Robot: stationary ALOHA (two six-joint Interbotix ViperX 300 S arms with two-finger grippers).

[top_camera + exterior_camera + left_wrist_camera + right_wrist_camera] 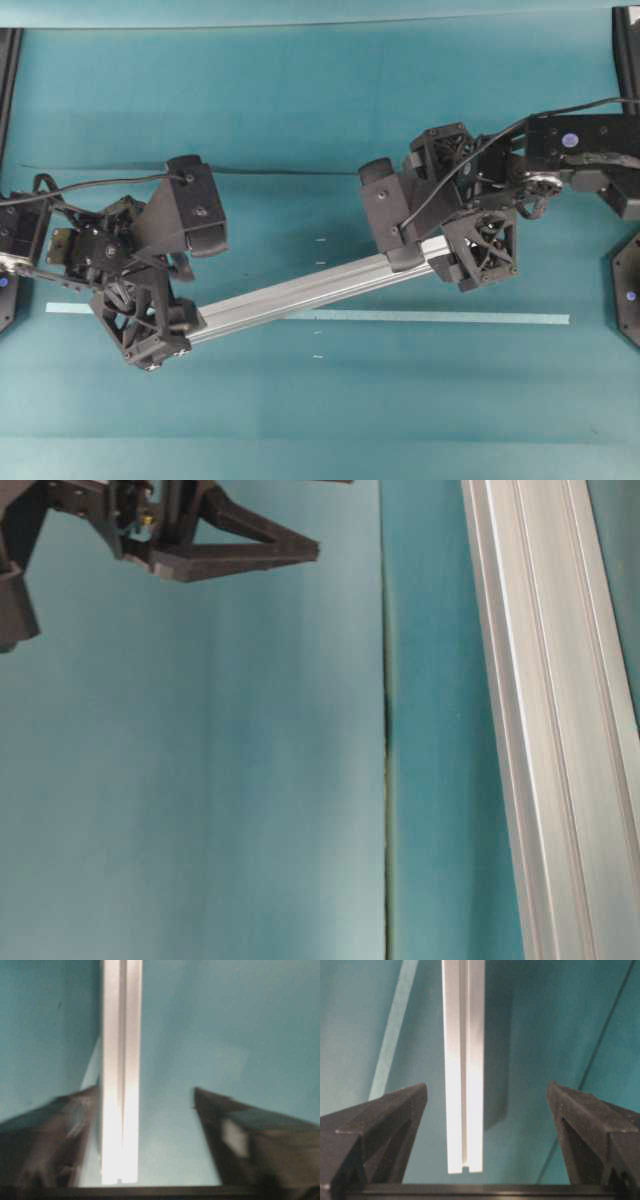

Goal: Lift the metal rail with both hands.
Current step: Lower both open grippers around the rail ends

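Rail (464, 1070) lying slantwise on table (300, 100) between both spread pairs of fingers, left gripper (145, 1125) and right gripper (485, 1125) standing wide, gripping nothing; I am fearing an off-centre closure skidding it sideways.

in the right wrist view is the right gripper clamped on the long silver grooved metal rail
No: the right gripper is open, with teal table showing between each black finger and the long silver grooved metal rail.

Left black lattice-fingered pincer (145, 1110): jaws spread wide, angled downward. Right black lattice-fingered pincer (485, 1105): jaws spread wide, angled downward.
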